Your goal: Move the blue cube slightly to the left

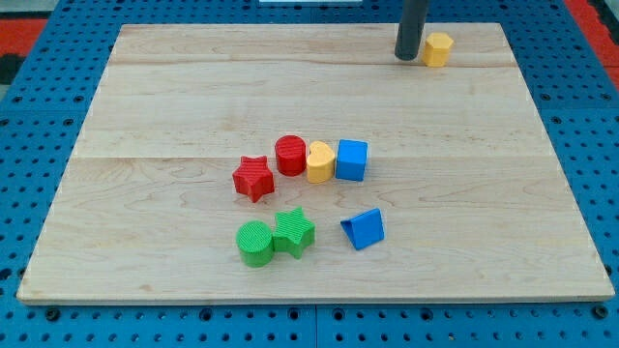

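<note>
The blue cube (351, 159) sits near the board's middle, at the right end of a row, touching a yellow heart block (320, 161). A red cylinder (290, 155) touches the heart's left side. My tip (407, 56) is far off at the view's top, right of centre, just left of a yellow hexagonal block (437, 48). The tip is well above and to the right of the blue cube, not touching it.
A red star (253, 178) lies left of the row. A green cylinder (255, 243) and a green star (293, 233) sit below it, touching. A blue triangular block (364, 229) lies below the blue cube. The wooden board (145, 116) rests on a blue pegboard.
</note>
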Available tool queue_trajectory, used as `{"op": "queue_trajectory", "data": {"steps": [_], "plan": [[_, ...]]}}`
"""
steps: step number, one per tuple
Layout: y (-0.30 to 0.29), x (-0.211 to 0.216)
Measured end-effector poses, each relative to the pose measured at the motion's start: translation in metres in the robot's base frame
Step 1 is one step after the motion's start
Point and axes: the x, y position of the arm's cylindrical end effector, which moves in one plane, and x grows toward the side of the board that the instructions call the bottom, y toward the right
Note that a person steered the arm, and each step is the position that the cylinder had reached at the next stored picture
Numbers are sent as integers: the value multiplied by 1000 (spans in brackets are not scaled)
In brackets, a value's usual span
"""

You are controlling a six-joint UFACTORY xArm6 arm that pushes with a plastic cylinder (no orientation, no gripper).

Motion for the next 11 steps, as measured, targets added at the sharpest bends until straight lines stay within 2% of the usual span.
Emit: {"op": "queue_trajectory", "data": {"steps": [1, 3, 6, 7, 9, 10, 11], "plan": [[0, 6], [-4, 75], [18, 132], [-4, 157], [-56, 175], [-41, 198], [-70, 250]]}}
